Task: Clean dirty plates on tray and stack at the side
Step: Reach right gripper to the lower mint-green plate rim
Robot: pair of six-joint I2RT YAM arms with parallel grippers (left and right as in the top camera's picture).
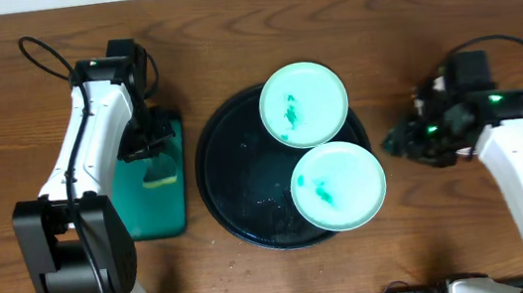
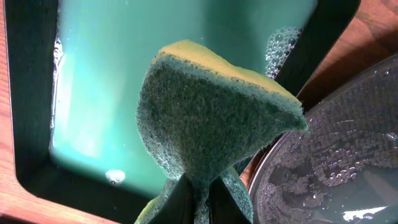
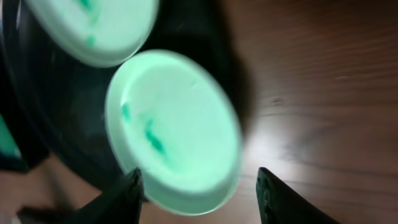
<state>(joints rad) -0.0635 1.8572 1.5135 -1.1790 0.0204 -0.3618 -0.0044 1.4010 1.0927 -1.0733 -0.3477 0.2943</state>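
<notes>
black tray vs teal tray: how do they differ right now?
Shape: the black tray is round, the teal tray rectangular. Size: the black tray is clearly wider. Load: the black tray carries a far plate and a near plate, both mint with green smears; the teal tray holds sudsy water, the left gripper pinching the sponge over it. Both have raised rims and look wet.

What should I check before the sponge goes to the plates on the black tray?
1. Sponge held: ok, the left gripper pinches the sponge over the teal tray.
2. Right gripper open: ok, fingers spread.
3. Plates on the black tray: ok, upper plate and lower plate both lie on it.
4. Plates clean: not ok, both carry green smears.
5. Right wrist view sharp: not ok, blurred.
</notes>
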